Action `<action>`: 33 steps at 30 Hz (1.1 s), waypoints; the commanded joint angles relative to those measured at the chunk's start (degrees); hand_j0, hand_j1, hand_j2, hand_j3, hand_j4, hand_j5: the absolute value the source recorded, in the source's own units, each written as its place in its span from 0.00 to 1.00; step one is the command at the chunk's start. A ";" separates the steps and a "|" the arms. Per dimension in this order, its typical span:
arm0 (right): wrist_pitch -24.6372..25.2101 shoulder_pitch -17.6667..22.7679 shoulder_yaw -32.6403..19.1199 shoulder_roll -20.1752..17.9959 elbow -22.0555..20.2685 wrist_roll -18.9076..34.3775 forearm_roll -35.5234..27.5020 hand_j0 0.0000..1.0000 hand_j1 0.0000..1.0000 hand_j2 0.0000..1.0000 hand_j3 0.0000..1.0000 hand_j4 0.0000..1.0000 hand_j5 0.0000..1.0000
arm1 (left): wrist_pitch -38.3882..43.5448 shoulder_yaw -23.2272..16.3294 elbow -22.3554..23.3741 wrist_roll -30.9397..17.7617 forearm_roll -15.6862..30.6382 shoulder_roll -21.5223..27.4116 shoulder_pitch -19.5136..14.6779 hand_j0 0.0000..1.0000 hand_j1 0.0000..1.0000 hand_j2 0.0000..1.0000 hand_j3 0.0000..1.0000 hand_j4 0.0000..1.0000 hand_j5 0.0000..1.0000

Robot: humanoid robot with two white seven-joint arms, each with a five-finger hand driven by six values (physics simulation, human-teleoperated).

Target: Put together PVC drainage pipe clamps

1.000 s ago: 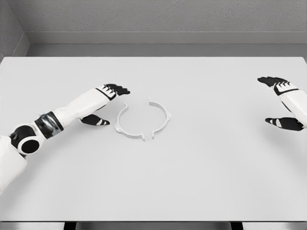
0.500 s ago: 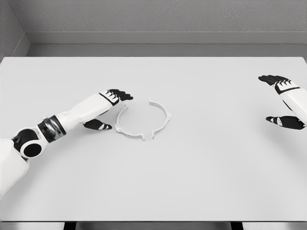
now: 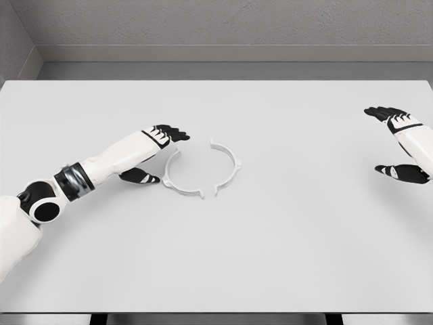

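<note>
The left arm reaches in from the lower left, forearm angled up and right, its robot hand [image 3: 154, 154] spread with thumb held below the dark fingers. The right robot hand [image 3: 399, 145] shows at the right edge, likewise spread and holding nothing.

The right white arm is cut off by the picture's right edge just behind the wrist, so only the right robot hand [image 3: 399, 145] with its black fingers shows. The left white arm runs out at the lower left corner, its shoulder unseen. The flat white worktop [image 3: 270, 257] is cropped at both side edges. The two thin white plastic half-ring clamp pieces [image 3: 201, 169] do not touch at their ends.
</note>
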 commanded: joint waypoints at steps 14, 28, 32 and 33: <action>0.12 0.00 -0.02 -0.04 0.04 -0.03 -0.37 1.00 1.00 1.00 1.00 1.00 1.00 | 0.03 -0.05 -1.01 0.03 -0.23 -1.18 0.18 1.00 1.00 1.00 1.00 1.00 1.00; 0.12 0.09 -0.02 -0.04 0.04 -0.03 -0.38 1.00 1.00 1.00 1.00 1.00 1.00 | 0.03 -0.05 -1.53 -0.06 -0.31 -2.41 0.18 1.00 1.00 1.00 1.00 1.00 1.00; 0.12 0.09 -0.02 -0.04 0.04 -0.03 -0.38 1.00 1.00 1.00 1.00 1.00 1.00 | 0.03 -0.05 -1.53 -0.06 -0.31 -3.12 0.18 1.00 1.00 1.00 1.00 1.00 1.00; 0.12 0.09 -0.02 -0.04 0.04 -0.03 -0.46 1.00 1.00 1.00 1.00 1.00 1.00 | 0.03 -0.05 -1.62 -0.06 -0.31 -3.47 0.18 1.00 1.00 1.00 1.00 1.00 1.00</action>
